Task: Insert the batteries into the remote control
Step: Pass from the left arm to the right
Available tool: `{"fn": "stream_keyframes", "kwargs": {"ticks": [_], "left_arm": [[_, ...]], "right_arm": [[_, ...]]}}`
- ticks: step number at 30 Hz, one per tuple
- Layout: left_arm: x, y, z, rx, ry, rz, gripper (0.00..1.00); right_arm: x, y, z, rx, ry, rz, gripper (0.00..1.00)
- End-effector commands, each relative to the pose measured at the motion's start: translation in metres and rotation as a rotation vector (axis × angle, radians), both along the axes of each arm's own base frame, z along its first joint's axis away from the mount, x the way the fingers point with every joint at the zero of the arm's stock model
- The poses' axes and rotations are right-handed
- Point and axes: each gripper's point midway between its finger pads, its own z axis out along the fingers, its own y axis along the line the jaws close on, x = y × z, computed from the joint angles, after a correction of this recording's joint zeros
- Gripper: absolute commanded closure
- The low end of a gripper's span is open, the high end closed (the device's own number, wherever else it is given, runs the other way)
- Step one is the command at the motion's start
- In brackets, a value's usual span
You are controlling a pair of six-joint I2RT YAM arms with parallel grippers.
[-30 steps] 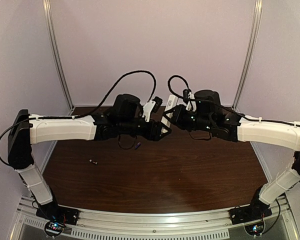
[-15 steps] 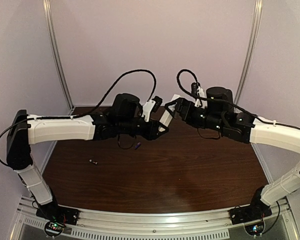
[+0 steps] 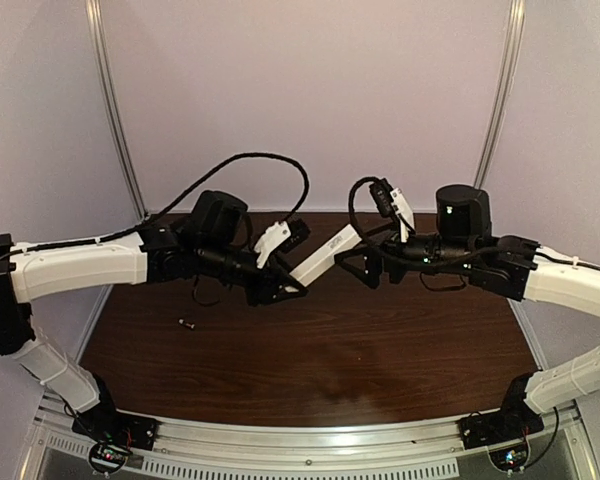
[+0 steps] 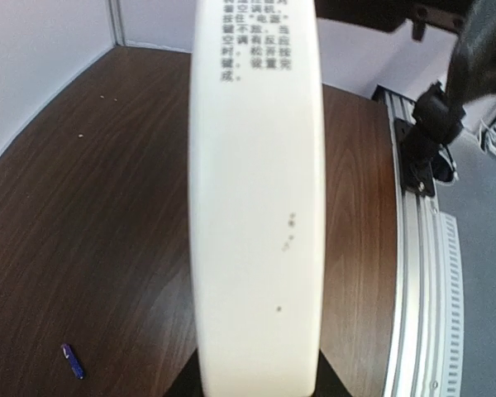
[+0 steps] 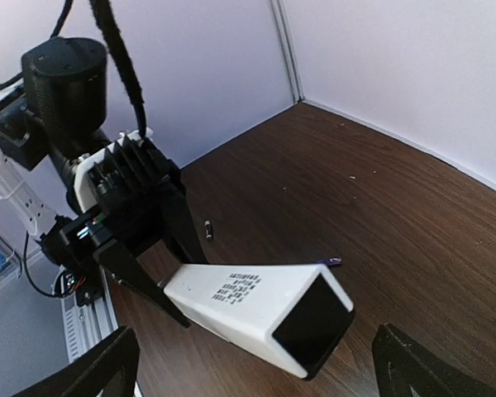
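Holding the remote control aloft over the middle of the table, the left gripper is clamping the bar's near-left end, so the white bar is slanting up toward the far right. The right gripper is hovering at the free end with its fingers spread wide, touching nothing.

Both batteries are lying on the wood. The dark battery is well to the left, and the bluish-purple battery is nearer the middle.

Loading is therefore not yet beginning. I judge the arms are readying the remote, probably passing it across or getting at its battery bay. The next move is calling for the right fingers to close squarely on the free end without twisting the bar out of the left grip.

The overhead view is hiding the purple cell behind the left gripper. The left wrist view is cropping the bar's far end. Whether the dark square end is an open bay I cannot tell.
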Motion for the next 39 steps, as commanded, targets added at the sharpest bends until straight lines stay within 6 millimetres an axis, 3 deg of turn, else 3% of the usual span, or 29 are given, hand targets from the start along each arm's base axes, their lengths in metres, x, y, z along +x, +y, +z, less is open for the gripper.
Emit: {"fn": "stream_keyframes", "kwargs": {"ticks": [1, 5, 14, 18, 21, 27, 39], "left_arm": [[-0.036, 0.023, -0.02, 0.041, -0.036, -0.227, 0.85], [-0.058, 0.025, -0.014, -0.001, -0.054, -0.367, 0.87], [-0.074, 0.019, -0.016, -0.009, -0.018, -0.525, 0.92], [-0.08, 0.018, -0.009, -0.042, -0.014, -0.564, 0.92], [-0.082, 0.017, -0.007, -0.052, -0.016, -0.572, 0.92], [-0.075, 0.014, -0.012, -0.031, -0.016, -0.549, 0.92], [-0.069, 0.013, -0.015, -0.011, -0.029, -0.522, 0.92]], "right_arm": [[-0.044, 0.005, -0.011, -0.08, -0.141, 0.276, 0.02], [-0.064, 0.008, -0.019, -0.117, -0.167, 0.388, 0.07], [-0.087, 0.012, -0.028, -0.215, -0.177, 0.507, 0.27], [-0.091, 0.013, -0.027, -0.228, -0.187, 0.515, 0.41], [-0.093, 0.014, -0.028, -0.244, -0.19, 0.529, 0.49], [-0.098, 0.02, -0.028, -0.254, -0.179, 0.558, 0.48], [-0.099, 0.025, -0.031, -0.267, -0.156, 0.573, 0.69]]}}
